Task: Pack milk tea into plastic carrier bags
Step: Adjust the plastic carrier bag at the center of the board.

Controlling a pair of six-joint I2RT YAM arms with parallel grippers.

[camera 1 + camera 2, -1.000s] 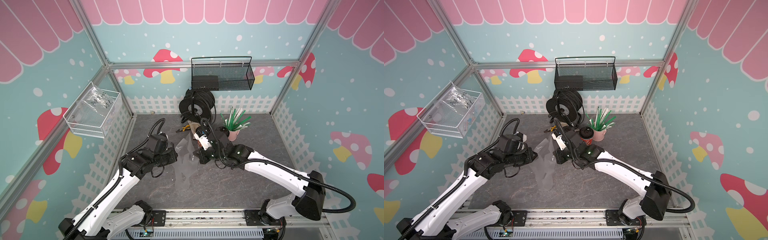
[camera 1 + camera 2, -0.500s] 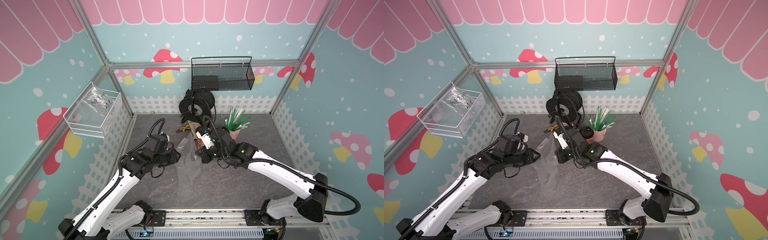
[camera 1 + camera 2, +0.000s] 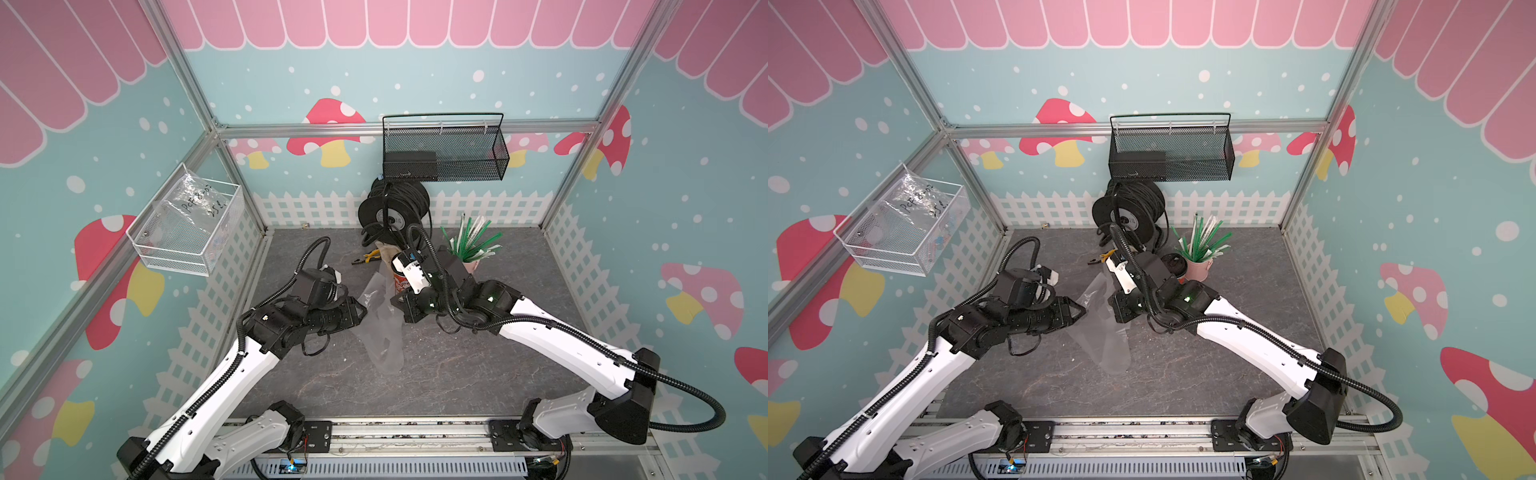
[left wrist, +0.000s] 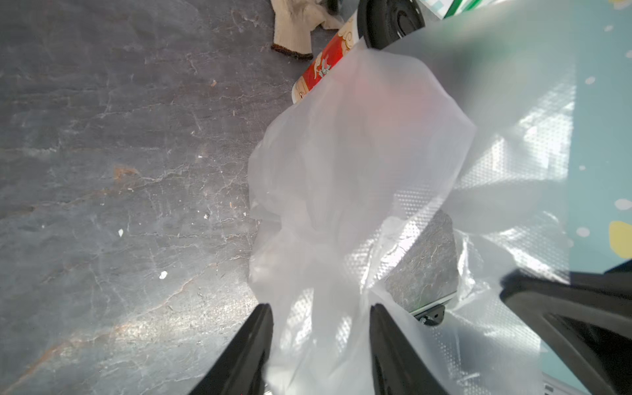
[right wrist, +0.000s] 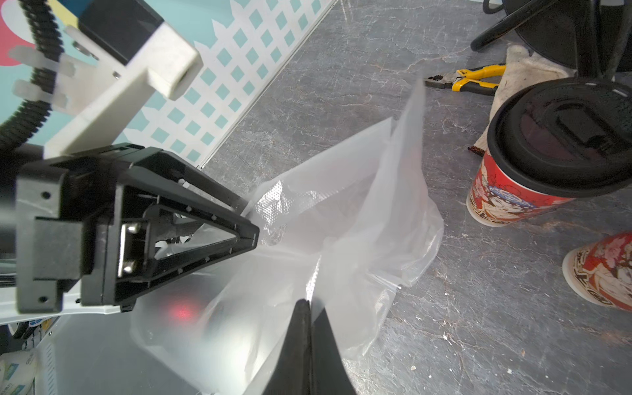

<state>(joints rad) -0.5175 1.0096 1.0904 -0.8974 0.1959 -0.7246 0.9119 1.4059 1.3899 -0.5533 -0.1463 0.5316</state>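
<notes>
The transparent plastic bag (image 5: 345,219) was pinched between the pressed-together jaws of the right gripper (image 5: 309,304); a black-lidded red-orange cup (image 5: 502,198) and a second cup (image 5: 605,270) were stood nearby.

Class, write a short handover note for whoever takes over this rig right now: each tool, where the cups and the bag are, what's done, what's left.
Left tool: open, the plastic bag between its fingers, unclamped.
Right tool: shut on the plastic bag's edge.
Bag: between the two tools, tail on the table.
Cups: one milk tea cup and the second cup stand upright outside the bag.
Done: bag picked up. Left: spread its mouth, pack both cups.
</notes>
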